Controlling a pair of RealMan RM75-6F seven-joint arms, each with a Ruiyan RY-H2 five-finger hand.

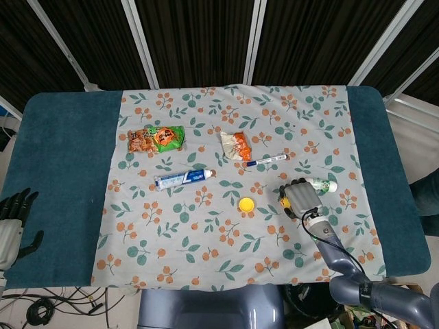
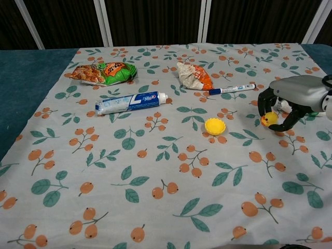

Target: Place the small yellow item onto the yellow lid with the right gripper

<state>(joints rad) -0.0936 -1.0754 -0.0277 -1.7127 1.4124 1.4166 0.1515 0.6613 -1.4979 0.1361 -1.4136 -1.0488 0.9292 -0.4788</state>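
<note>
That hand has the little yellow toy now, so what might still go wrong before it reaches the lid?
The right hand seems to hold the toy only at its fingertips, so it may slip out on the way. The lid is small and light; a clumsy drop could nudge it or let the toy roll off. The bottle beside the hand could get bumped.

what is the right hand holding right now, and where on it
The right hand holds the small yellow duck toy, fingers curled around its sides. The left hand holds nothing.
</note>
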